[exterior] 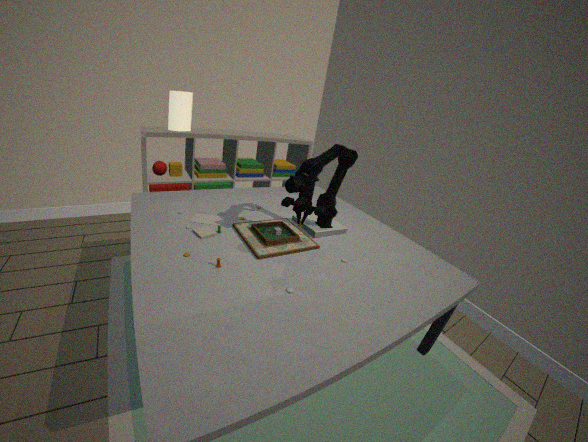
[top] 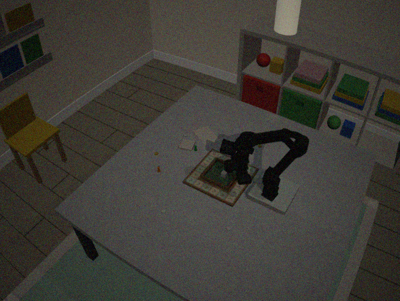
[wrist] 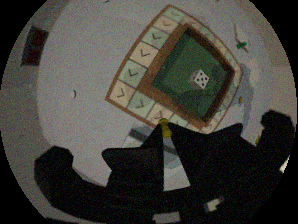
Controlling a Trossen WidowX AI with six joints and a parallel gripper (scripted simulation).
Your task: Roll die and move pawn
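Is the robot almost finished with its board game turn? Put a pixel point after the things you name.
It's partway. The die [top: 223, 173] [exterior: 278, 231] [wrist: 200, 79] is already in the tray [top: 207, 181] [exterior: 272, 243] [wrist: 149, 79], looking like five on top. The gripper [exterior: 300, 224] [wrist: 164, 125] is holding the yellow pawn [wrist: 165, 128]. Left: set the pawn on its right square, let go and move away.

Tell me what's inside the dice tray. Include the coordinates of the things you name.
In the dice tray [top: 207, 171] [exterior: 256, 233] [wrist: 150, 82], a white die [top: 224, 173] [exterior: 278, 230] [wrist: 201, 79] rests on the green floor, five pips up. The patch beneath it is covered.
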